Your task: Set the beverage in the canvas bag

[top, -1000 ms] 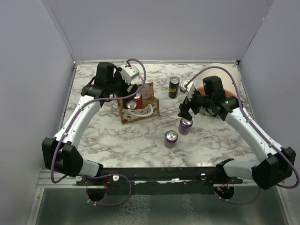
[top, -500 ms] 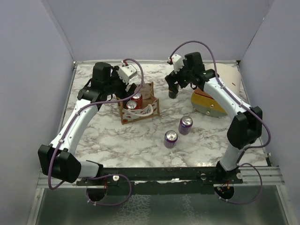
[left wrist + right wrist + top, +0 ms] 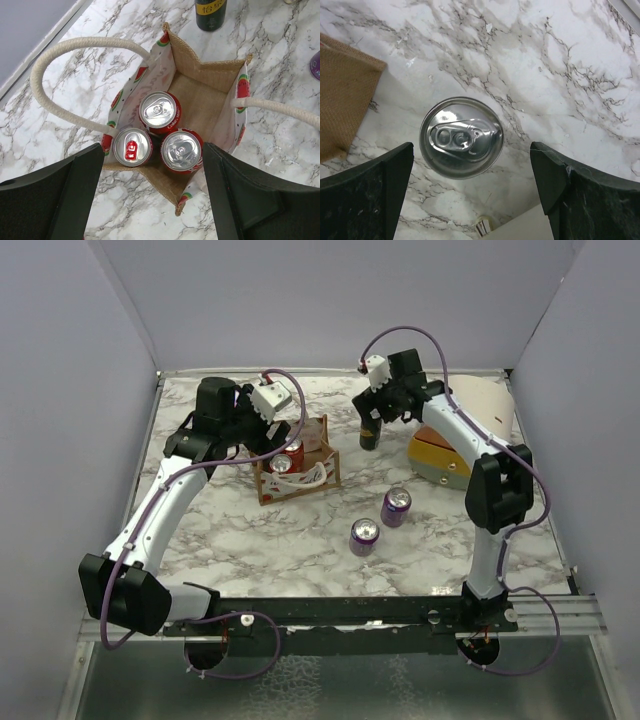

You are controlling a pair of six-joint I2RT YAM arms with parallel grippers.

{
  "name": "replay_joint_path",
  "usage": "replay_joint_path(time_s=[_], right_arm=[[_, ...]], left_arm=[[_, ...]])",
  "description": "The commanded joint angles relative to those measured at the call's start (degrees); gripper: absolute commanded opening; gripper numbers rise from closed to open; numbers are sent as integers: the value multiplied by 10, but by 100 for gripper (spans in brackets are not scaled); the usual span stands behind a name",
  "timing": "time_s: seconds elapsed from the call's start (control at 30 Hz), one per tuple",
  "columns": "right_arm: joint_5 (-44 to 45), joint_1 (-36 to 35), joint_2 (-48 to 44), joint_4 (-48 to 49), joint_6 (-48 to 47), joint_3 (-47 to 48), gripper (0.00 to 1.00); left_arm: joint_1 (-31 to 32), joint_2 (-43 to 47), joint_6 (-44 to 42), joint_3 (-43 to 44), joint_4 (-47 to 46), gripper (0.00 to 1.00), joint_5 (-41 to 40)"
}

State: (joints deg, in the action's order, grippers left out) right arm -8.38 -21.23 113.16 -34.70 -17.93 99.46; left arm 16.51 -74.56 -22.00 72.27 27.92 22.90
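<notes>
Marble table (image 3: 300, 540) carries the black can (image 3: 461, 137) at two o'clock from the canvas bag (image 3: 200, 95), right gripper (image 3: 470, 149) spread above it, apparently for a grasp, left gripper (image 3: 152, 150) spread over the bag's red cans (image 3: 160, 111).

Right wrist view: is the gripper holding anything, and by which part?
Nothing is held. The right gripper hangs open over the black silver-topped drink can, fingers clear of its sides.
</notes>
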Motion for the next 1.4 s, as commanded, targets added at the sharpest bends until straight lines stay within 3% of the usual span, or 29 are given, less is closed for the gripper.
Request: replay_joint_path(time_s=[0.0,0.27,0.5,0.9,1.2,1.37], right_arm=[[-32,5,35,-9,12,43,99],[-71,8,71,-35,19,88,85],[-75,8,55,-34,12,85,56],[-84,8,-18,-30,-20,78,29],[-124,8,-71,-48,-12,102,16],[-203,-1,-109,-64,-36,120,11]], left_arm=[[-3,13,-5,-1,-4,82,5],[-3,13,-9,-2,-1,82,8],[-3,18,-17,-1,8,82,14],[-9,29,-83,10,94,82,124],[-24,44,-185,12,215,82,215],[-24,50,-223,-24,237,80,242]])
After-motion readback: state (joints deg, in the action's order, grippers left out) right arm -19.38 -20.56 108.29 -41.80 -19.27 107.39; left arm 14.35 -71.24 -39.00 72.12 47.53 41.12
